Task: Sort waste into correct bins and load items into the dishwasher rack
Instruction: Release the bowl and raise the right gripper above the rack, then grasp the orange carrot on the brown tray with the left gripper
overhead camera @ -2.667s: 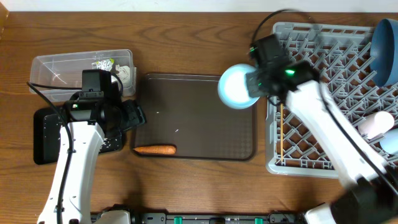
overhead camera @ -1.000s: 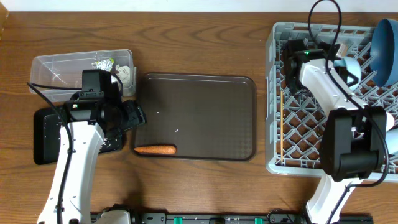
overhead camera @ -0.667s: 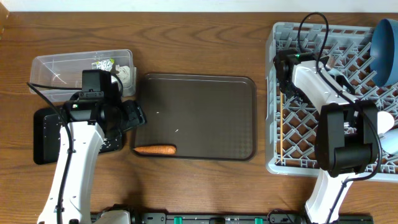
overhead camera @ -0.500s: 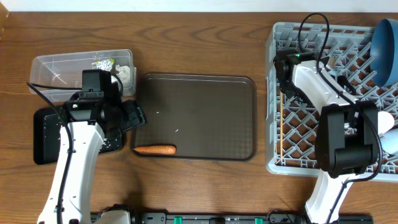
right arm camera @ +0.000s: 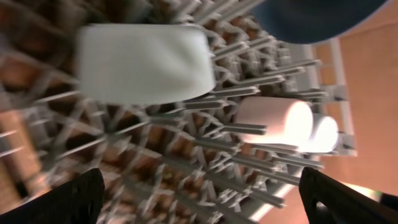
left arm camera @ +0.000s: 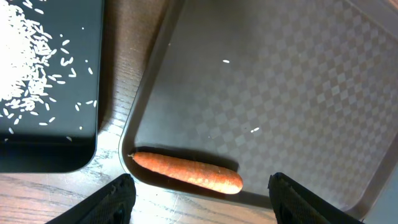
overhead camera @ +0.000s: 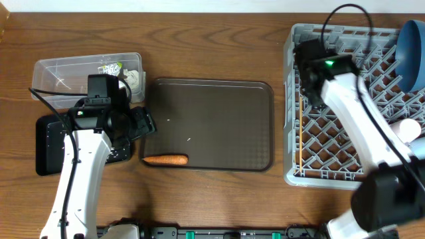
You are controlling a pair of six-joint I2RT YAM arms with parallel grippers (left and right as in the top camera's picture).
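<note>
The left fingers (left arm camera: 115, 198) stand wide apart with open air between them. Just ahead of that gap the carrot stick (left arm camera: 186, 172) lies crosswise, tight against the raised near rim of the brown tray (left arm camera: 280, 93). Past the stick the tray floor is open to a descent. Left of the fingers sits the black tray (left arm camera: 56, 155), and only a narrow strip of surface (left arm camera: 121, 68) separates the two trays.

The right fingers (right arm camera: 84, 193) are spread above the rack (right arm camera: 186, 168), whose upright pegs crowd everything below. Ahead and left a pale bowl (right arm camera: 143, 62) blocks the way; ahead and right lies the cup (right arm camera: 273, 121). Between them runs an open lane of lattice. Farther ahead the dark blue plate (right arm camera: 317, 15) closes it off.
</note>
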